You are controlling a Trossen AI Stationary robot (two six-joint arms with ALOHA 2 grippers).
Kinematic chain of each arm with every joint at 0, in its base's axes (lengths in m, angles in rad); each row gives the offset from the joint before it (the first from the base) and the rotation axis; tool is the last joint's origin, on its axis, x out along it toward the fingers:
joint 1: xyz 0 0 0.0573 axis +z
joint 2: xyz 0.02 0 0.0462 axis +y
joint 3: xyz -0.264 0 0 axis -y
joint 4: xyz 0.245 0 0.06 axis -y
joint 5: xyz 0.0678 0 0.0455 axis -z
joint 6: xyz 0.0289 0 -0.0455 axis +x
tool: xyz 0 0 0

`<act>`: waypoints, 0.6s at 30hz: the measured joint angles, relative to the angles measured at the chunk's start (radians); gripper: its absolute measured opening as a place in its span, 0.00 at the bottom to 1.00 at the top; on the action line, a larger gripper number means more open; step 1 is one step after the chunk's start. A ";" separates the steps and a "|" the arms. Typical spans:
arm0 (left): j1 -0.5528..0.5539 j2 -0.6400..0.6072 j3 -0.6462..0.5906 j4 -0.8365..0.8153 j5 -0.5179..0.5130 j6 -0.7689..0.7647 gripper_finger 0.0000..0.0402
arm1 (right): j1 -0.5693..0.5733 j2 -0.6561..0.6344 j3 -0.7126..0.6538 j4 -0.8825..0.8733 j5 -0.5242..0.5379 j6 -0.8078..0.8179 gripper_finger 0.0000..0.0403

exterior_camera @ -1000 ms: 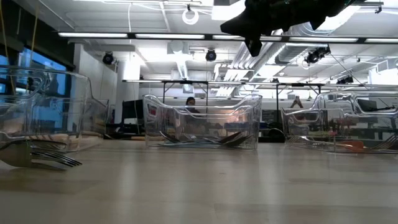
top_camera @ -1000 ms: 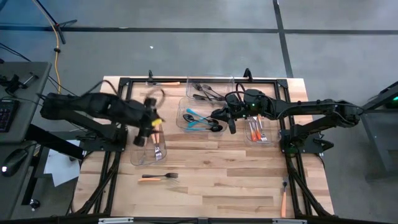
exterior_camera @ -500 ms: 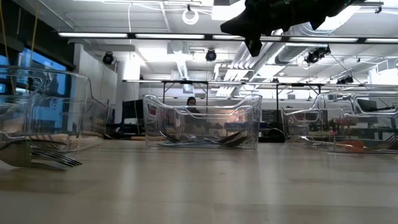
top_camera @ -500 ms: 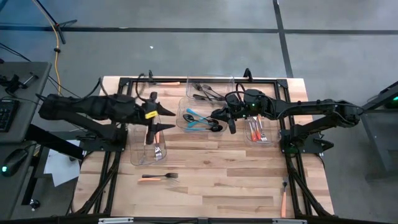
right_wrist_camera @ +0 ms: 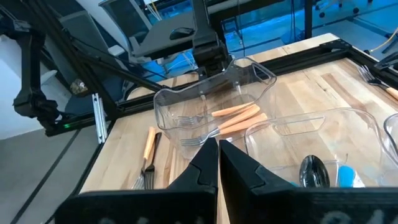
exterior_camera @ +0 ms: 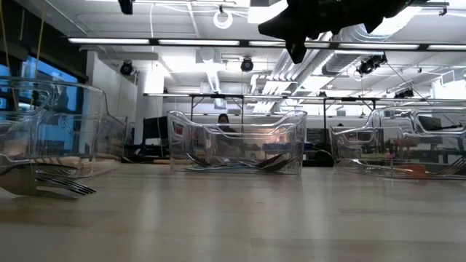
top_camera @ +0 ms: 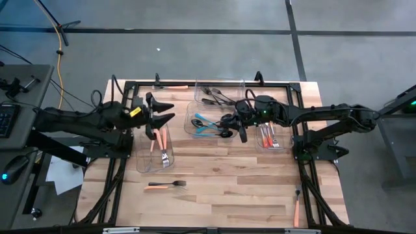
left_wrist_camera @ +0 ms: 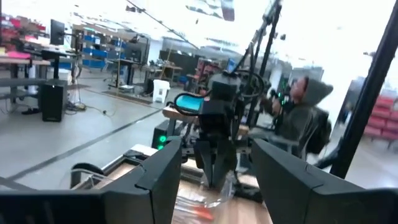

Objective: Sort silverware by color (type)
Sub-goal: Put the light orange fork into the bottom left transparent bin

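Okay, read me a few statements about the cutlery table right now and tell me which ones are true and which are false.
1. The left gripper is open and holds nothing. True.
2. The right gripper is open wide above the middle bin. False: its fingers are shut, over the right part of the middle bin.
3. An orange-handled fork lies loose on the table in front of the left bin. True.
4. The left bin holds only teal-handled pieces. False: it holds orange-handled pieces.
5. Teal-handled pieces lie in the middle bin. True.
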 joint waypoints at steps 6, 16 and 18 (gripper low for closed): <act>0.013 -0.002 -0.050 0.032 0.007 -0.048 0.46 | 0.002 0.000 0.000 0.000 0.000 -0.002 0.00; 0.013 -0.002 -0.053 0.046 0.007 -0.046 0.46 | 0.002 0.000 0.000 0.000 0.000 -0.002 0.00; 0.013 -0.002 -0.053 0.046 0.007 -0.046 0.46 | 0.002 0.000 0.000 0.000 0.000 -0.002 0.00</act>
